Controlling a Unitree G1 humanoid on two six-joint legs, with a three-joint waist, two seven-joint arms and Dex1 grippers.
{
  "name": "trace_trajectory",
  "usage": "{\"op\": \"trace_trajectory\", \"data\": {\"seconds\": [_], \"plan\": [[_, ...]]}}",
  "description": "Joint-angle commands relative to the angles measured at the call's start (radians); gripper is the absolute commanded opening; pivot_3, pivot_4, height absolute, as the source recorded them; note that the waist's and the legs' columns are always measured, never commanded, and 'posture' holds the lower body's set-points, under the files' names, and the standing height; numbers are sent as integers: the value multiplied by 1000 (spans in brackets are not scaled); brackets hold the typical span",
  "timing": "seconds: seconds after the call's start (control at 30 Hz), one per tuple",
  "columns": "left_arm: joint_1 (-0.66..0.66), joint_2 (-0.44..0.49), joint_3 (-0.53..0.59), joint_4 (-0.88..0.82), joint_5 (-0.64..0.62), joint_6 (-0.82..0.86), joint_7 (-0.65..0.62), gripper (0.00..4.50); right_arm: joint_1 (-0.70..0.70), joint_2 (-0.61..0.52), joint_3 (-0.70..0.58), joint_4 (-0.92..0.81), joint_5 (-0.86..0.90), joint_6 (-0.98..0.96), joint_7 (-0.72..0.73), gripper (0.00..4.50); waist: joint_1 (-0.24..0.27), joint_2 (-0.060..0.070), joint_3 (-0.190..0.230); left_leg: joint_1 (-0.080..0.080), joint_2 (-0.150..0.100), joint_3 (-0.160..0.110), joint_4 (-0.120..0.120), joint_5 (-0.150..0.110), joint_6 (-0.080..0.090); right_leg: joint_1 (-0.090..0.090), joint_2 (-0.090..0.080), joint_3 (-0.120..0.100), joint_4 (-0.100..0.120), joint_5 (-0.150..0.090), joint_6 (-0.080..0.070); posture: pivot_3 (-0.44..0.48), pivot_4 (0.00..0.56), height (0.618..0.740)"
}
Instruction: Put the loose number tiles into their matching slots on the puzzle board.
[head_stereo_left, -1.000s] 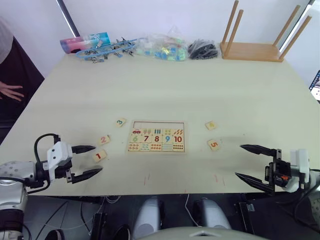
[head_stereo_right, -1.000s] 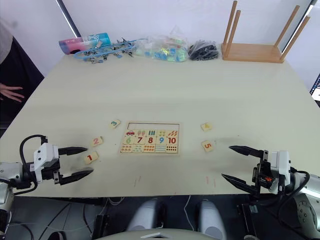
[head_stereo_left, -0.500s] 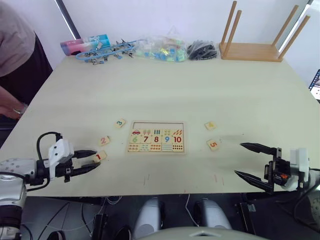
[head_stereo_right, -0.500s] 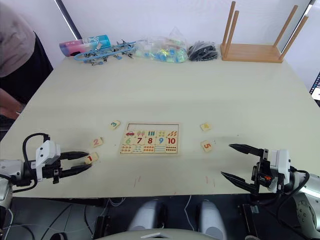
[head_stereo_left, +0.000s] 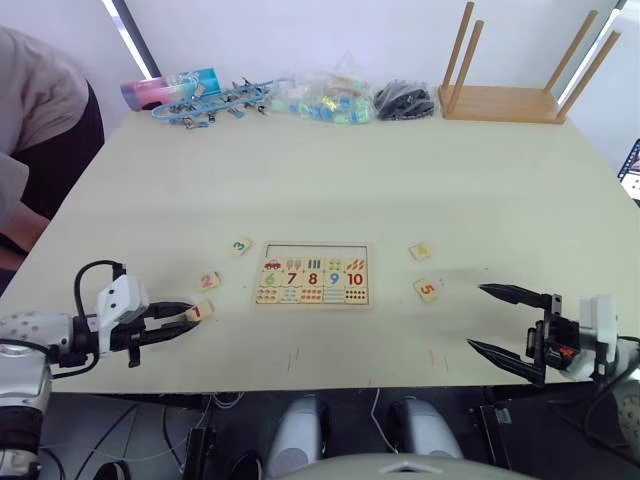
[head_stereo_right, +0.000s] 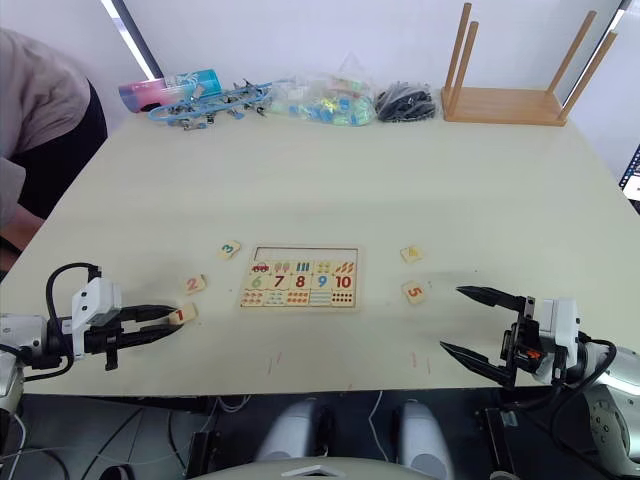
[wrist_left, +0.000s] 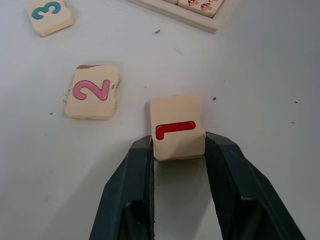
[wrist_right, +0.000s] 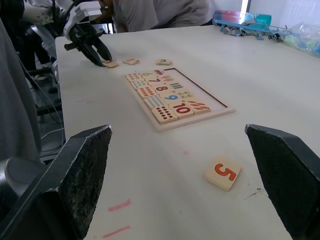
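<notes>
While the big table (head_stereo_left: 400, 180) holds one puzzle board (head_stereo_left: 313, 273) in the middle, five loose tiles lie around it. The board's far row of slots (head_stereo_left: 314, 250) is bare. Tiles 3 (head_stereo_left: 240, 245) and 2 (head_stereo_left: 209, 282) sit left; 4 (head_stereo_left: 421, 251) and 5 (head_stereo_left: 427, 290) sit right, their digits small. The left gripper (wrist_left: 176, 150) pinches the 1 tile (wrist_left: 176, 127). The right gripper (head_stereo_left: 497, 320) gapes wide, holding nothing.

Counter (head_stereo_left: 400, 180): pale, you see it bare through the middle.
Board (head_stereo_left: 313, 273): flat nearer your front edge than the far one.
Tiles: 3 (head_stereo_left: 240, 245), 2 (head_stereo_left: 208, 282), 1 (head_stereo_left: 199, 312) left of board; 4 (head_stereo_left: 421, 251), 5 (head_stereo_left: 427, 290) right.
Far edge: blue clutter (head_stereo_left: 205, 98), bags (head_stereo_left: 325, 98), upturned stool (head_stereo_left: 505, 100).
</notes>
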Motion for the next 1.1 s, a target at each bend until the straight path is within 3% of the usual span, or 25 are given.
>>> {"op": "trace_trajectory", "data": {"seconds": [0.03, 0.27, 0.43, 0.8, 1.1], "plan": [[-56, 38, -6, -111, -42, 80, -26, 960, 0, 16, -8, -46, 26, -19, -3, 4500, 2, -2, 0, 0, 0, -1, 0, 0, 0, 0, 0, 0, 0, 0, 0, 0, 150, 737], [-253, 51, -102, -178, -35, 215, -72, 960, 11, 46, -6, -54, 15, -42, -9, 4500, -1, -4, 2, -1, -2, -1, 0, 0, 0, 0, 2, 0, 0, 0, 0, 0, 150, 737], [-473, 9, -223, -105, 17, 279, -100, 960, 13, 66, -1, -59, 6, -60, -22, 4500, 1, -4, 3, -2, -2, 0, 2, 0, 0, 0, 4, 0, 0, 0, 0, 0, 150, 737], [-869, -129, -480, 311, 219, 24, -187, 960, 34, 97, 12, -53, -9, -115, -42, 4500, -1, -9, 6, -4, -2, 1, 4, 0, 0, 0, 6, 0, 0, 0, 1, 0, 150, 737], [-1071, -215, -566, 642, 356, -240, -187, 960, 47, 109, 14, -44, -12, -146, -52, 4500, 0, -12, 8, -6, -2, 0, 7, 0, 0, 0, 6, 0, 0, 0, 1, 0, 150, 737]]}}
